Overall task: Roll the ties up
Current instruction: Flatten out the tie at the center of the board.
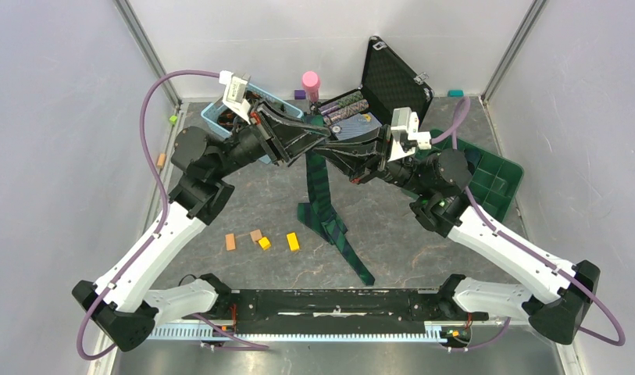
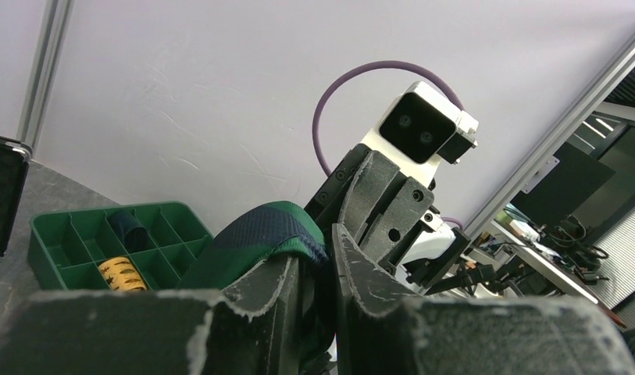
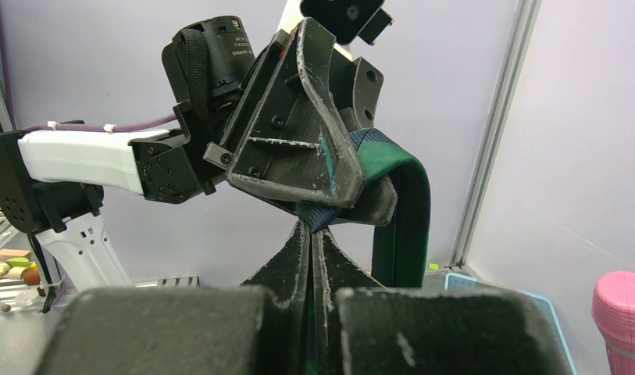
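one tie in hand, not rolled yet. left to right: one blue basket [image 1: 208, 116] at the back left, contents too cluttered to count. four small blocks [image 1: 293, 241] on the table [image 1: 408, 234], two orange-brown and two yellow.

left gripper [image 2: 318, 251] is clamped on the top of the plaid tie [image 1: 322, 211], with the fabric folded over its fingers in a short loop. right gripper [image 3: 312, 246] meets it nose to nose, fingers pinched together on the same fold just below. both are up off the table. the rest of the tie hangs down and trails along the surface toward the near edge, pointed end lying flat. my read: very start of the roll, first fold formed, nearly all the length left to wind.

behind them are one pink bottle [image 1: 310, 82] and one open black case [image 1: 392, 66] holding what look like two rolls.

far right is one green tray [image 1: 511, 173]. the left wrist view shows a dark roll [image 2: 130, 226] and a yellow-orange roll [image 2: 119, 273] in it. so two done for certain, one in progress.
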Action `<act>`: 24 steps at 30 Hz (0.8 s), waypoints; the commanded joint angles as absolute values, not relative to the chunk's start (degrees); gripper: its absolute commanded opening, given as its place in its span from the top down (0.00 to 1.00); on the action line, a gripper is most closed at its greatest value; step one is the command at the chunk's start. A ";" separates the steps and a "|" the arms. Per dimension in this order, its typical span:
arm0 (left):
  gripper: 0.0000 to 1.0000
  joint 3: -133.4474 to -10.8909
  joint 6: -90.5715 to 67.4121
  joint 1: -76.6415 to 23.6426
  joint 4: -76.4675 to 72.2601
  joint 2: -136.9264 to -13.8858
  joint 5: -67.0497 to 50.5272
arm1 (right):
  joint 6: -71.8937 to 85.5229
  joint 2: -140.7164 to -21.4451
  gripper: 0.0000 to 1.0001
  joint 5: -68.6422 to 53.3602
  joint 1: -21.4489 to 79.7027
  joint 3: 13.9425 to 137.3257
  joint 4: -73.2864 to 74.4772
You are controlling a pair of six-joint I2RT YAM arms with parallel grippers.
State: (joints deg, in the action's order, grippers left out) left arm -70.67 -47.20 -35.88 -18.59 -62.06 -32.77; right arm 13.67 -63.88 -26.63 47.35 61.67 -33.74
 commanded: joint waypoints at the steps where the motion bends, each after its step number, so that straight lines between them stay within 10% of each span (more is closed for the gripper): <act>1: 0.80 -69.88 -49.57 -36.21 -21.92 -60.41 -34.68 | 12.47 -62.58 1.00 -24.94 47.24 63.20 -35.06; 5: 0.98 -69.70 -49.63 -36.21 -21.93 -59.99 -34.37 | 12.14 -62.59 1.00 -24.59 47.19 63.24 -34.73; 14: 0.98 -71.10 -49.66 -36.21 -21.42 -60.48 -34.37 | 12.38 -62.83 0.76 -25.39 47.20 61.89 -34.62; 24: 0.98 -71.54 -49.75 -36.21 -21.69 -60.64 -34.48 | 13.44 -63.62 0.74 -26.85 47.20 61.24 -35.24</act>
State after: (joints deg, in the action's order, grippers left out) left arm -69.76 -48.16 -35.88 -19.59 -61.34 -33.41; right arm 12.75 -63.81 -26.46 47.35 61.54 -33.04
